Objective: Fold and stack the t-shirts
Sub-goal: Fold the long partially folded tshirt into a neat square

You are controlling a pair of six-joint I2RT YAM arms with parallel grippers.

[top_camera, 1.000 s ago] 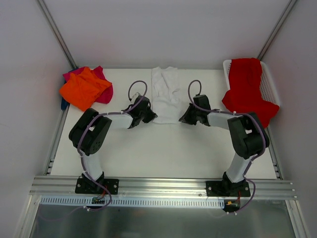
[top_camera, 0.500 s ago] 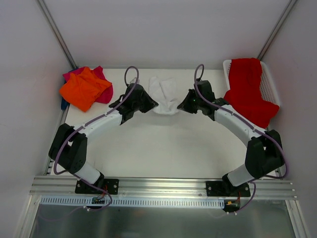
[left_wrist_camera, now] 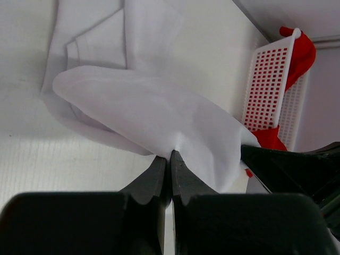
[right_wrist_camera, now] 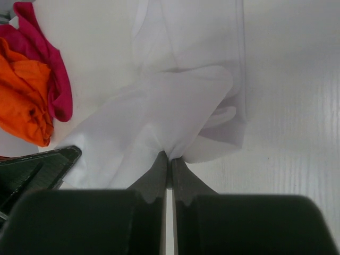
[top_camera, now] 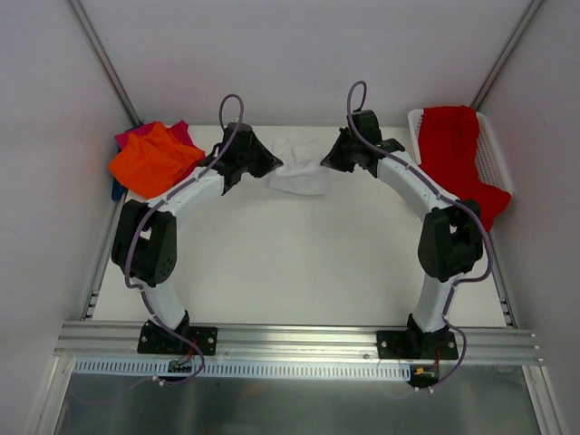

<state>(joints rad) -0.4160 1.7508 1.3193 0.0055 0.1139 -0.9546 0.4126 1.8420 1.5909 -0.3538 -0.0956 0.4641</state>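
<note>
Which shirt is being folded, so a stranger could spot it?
At the far edge of the table, between the orange shirt and the red shirt, lies the white shirt. The left tool and right tool pinch it, and it is the only white one.

A white mesh basket (top_camera: 495,161) sits far right on the table (top_camera: 299,263).

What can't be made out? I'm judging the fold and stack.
Top view: white t-shirt lower layers, under its lifted fold.
Top view: blue item, a sliver under the orange t-shirt.
Top view: basket contents, covered by the red t-shirt.
Wrist views: pinched cloth edge, hidden inside the left gripper and right gripper.
</note>
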